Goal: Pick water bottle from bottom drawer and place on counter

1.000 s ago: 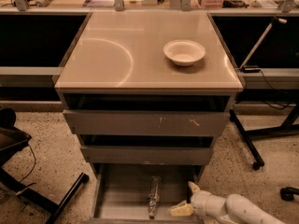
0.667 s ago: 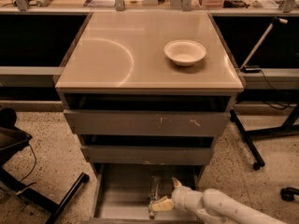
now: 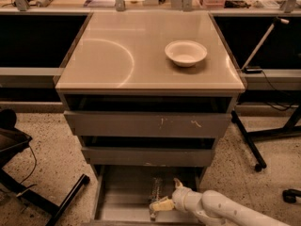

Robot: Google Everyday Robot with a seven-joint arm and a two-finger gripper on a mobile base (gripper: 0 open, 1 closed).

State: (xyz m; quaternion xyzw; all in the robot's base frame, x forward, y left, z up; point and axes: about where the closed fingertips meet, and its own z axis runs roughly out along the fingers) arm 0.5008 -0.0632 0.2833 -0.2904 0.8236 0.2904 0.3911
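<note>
Since a second ago the white jointed arm [image 3: 225,210] has swung leftward across the front of the open drawer, carrying the gripper [image 3: 162,204] from the drawer's right side over to the bottle, with little further shift in the last stretch. Largest in view is the grey metal three-drawer cabinet [image 3: 149,156], topped by the wide, glossy beige-tan counter [image 3: 117,60] with its faint curved arc mark on the left half. Behind it runs a long cluttered pale shelf with metal posts [image 3: 94,1], and speckled flooring [image 3: 51,140] spreads below on both sides. The top drawer's scratched flat grey front [image 3: 146,124] stands slightly out from the frame. The bottom drawer [image 3: 123,197], a wide shallow grey tray, is pulled well out toward the camera. A white round bowl [image 3: 186,53] sits upright on the counter's right half, well apart from the arc. Down in the bottom drawer, the gripper hangs low at the middle front, just beside the small slim clear ribbed plastic water bottle [image 3: 155,188], which lies lengthwise on the drawer floor, one end pointing toward the cabinet's back. The gripper's pale yellowish tip seems to touch the bottle's near end, though the dim view leaves that uncertain, and it is open, not clamped on the bottle.
</note>
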